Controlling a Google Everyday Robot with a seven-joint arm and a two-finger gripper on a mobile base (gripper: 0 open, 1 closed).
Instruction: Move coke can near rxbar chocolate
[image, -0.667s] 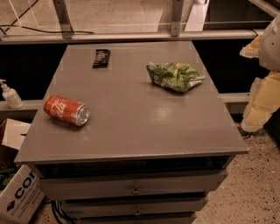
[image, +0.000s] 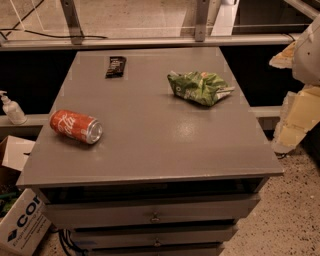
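The coke can is red with white script and lies on its side near the left edge of the grey cabinet top, silver end facing right. The rxbar chocolate, a small flat black bar, lies at the far left of the top. My gripper shows as pale cream and white parts at the right edge of the view, beyond the cabinet's right side, far from the can and holding nothing that I can see.
A crumpled green snack bag lies at the far right of the top. A metal rail runs behind the cabinet. A pump bottle and cardboard boxes stand at the left. Drawers are below.
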